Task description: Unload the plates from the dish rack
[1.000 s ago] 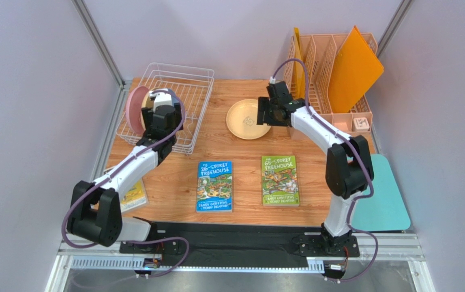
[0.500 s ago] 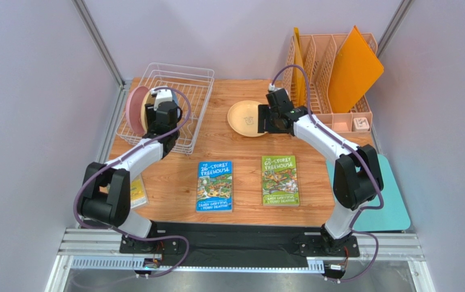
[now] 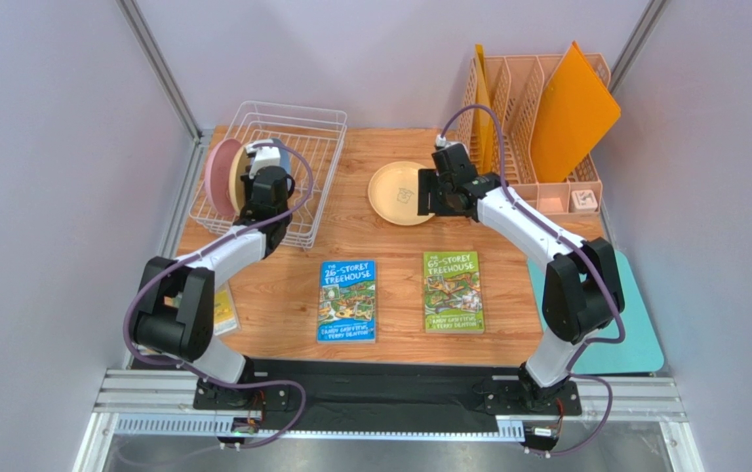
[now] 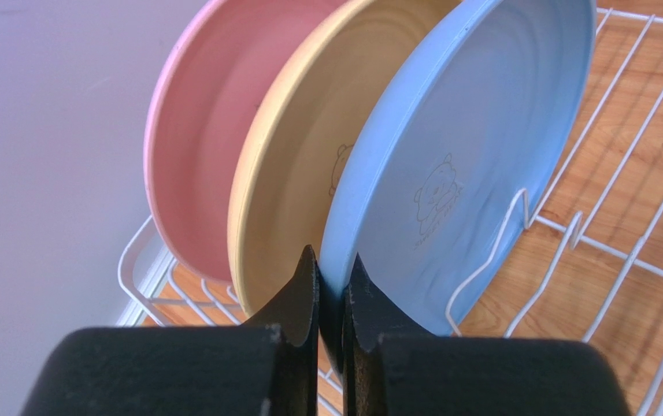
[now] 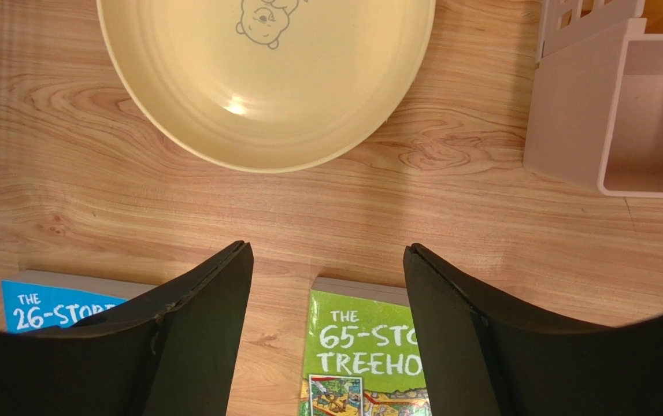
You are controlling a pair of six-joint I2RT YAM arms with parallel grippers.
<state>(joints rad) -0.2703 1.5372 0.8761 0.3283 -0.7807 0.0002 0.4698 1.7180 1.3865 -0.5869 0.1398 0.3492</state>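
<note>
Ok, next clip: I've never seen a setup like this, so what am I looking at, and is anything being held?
Two robot arms are bolted at the near edge of a wooden table. The wide picture looks down from above and behind them; the other two come from cameras on the wrists. The left tool is shut on the rim of the light blue plate, which stands in the white dish rack beside a tan plate and a pink plate. The right tool is open and empty, next to a cream plate lying flat on the table. A blue book and a green book lie nearer the arms.
</note>
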